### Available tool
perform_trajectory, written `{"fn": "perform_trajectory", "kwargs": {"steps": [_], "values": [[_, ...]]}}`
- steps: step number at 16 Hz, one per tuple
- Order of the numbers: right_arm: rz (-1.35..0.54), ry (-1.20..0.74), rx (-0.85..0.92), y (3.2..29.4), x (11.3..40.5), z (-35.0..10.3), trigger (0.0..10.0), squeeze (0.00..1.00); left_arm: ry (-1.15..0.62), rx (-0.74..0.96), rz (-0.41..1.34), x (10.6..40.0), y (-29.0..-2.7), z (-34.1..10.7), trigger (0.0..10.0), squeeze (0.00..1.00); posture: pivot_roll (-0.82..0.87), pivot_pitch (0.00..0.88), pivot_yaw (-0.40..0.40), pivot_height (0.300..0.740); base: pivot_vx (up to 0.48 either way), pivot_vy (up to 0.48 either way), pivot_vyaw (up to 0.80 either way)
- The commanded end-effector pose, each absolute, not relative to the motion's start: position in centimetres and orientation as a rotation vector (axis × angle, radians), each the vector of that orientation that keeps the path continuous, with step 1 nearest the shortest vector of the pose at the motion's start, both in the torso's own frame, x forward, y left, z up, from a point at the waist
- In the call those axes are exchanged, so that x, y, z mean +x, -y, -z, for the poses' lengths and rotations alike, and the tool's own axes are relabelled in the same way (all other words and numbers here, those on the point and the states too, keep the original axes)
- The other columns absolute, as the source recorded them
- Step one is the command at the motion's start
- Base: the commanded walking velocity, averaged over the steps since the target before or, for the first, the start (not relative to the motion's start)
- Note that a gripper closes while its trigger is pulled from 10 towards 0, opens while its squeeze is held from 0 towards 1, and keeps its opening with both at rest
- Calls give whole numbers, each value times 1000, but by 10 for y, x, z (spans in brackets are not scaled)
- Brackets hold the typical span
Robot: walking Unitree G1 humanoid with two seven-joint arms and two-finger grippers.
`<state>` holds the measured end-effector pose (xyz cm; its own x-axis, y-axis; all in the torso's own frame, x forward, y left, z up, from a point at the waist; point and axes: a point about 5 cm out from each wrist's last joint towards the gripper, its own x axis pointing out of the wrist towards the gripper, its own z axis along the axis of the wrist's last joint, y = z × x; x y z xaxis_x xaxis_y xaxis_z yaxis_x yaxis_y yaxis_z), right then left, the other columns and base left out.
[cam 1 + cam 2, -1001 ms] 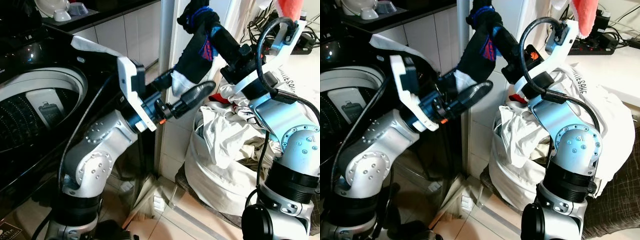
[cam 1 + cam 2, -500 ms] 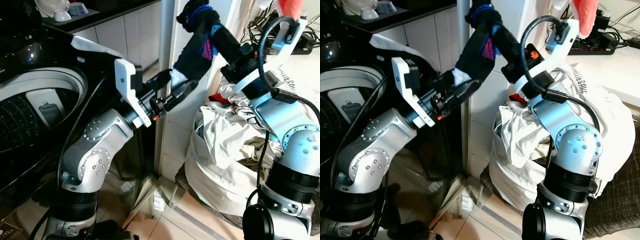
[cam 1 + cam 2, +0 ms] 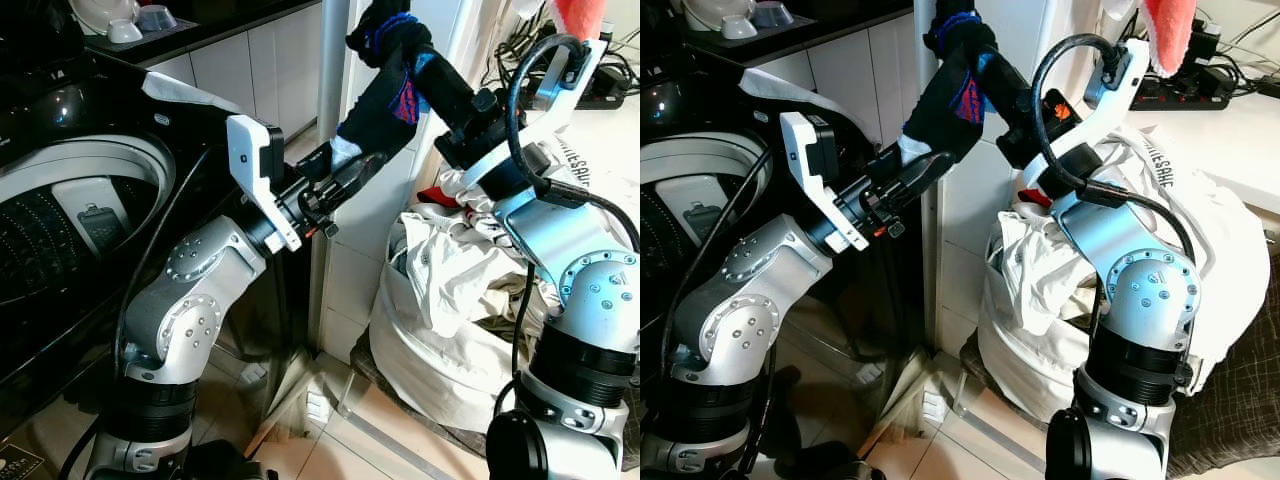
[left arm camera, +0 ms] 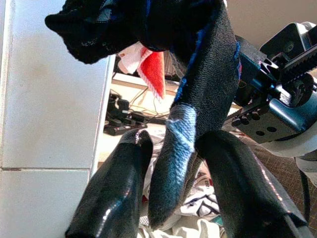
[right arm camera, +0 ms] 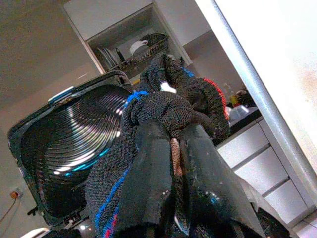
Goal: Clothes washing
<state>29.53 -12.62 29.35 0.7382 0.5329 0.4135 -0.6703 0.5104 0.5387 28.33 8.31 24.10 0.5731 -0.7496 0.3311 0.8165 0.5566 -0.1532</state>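
Note:
A black sock with blue and red trim hangs high in front of the tiled wall. My right gripper is shut on its bunched upper end, which wraps the fingertips. The sock's pale grey toe end dangles between the two fingers of my left gripper. That gripper is open and straddles the toe: one finger touches it, while the other stands slightly apart. The open washing machine drum lies low on the left, beside my left arm.
A white laundry bag stuffed with pale clothes stands on the floor under my right arm. A metal pole runs up behind the sock. A power strip and cables lie on the counter at right. Bowls sit on the back counter.
My left gripper has shifted slightly at the sock's toe end and its fingers have narrowed around it. The right gripper with the sock has shifted slightly left.

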Motion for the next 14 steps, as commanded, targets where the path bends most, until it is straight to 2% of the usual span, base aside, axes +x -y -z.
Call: {"fn": "perform_trajectory", "kwargs": {"steps": [1, 11, 14], "values": [[-734, 217, 731, 127, 291, -295, 0, 0, 255, -298, 940, 285, -83, -245, 0, 0, -3, 0, -15, 740, 0, 0, 0], [-736, 213, 720, 125, 289, -293, 0, 0, 277, -301, 906, 286, -87, -247, 0, 0, -9, 0, -9, 740, 0, 0, 0], [-739, 211, 721, 126, 289, -293, 0, 0, 289, -287, 850, 291, -92, -248, 0, 0, -8, 0, -13, 740, 0, 0, 0]]}}
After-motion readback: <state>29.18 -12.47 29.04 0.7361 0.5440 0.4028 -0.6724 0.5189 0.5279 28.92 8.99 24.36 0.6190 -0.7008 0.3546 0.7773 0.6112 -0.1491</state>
